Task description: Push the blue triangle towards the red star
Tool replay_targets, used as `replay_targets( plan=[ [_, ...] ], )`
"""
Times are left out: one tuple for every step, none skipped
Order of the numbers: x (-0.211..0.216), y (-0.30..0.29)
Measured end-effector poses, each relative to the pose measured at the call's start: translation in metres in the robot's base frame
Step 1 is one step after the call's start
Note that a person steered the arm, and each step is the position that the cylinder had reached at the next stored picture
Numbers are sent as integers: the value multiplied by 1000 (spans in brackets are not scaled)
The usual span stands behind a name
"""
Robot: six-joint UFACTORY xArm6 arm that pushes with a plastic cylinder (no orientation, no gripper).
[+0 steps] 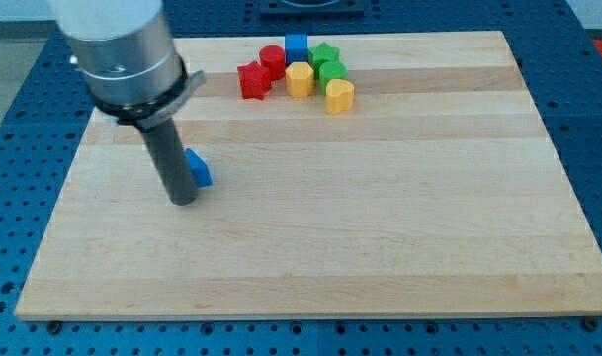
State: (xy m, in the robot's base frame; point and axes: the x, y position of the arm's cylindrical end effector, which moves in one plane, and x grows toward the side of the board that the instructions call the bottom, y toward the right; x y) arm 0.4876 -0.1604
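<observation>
No jaws on this rig, only my tip (183, 201) on the desk (380, 247), touching blue triangle's (198, 169) left side, red star (252, 80) far right, well apart.

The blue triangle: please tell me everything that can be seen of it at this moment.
The blue triangle is a small solid block of plain blue, matte like painted wood. Only its right part shows; the dark rod hides the rest. It lies flat on the wooden board, in the view's left half, below and left of the red star and well apart from the cluster. My tip stands just at its lower left, seemingly touching it.
</observation>
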Motion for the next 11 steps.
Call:
replay_targets(
  plan=[
    [-14,-8],
    [-31,-6],
    [-51,3],
    [-53,12],
    [-44,12],
    [-45,14],
    [-57,17],
    [-68,27],
    [-64,35],
    [-62,50],
    [-62,59]
  ],
)
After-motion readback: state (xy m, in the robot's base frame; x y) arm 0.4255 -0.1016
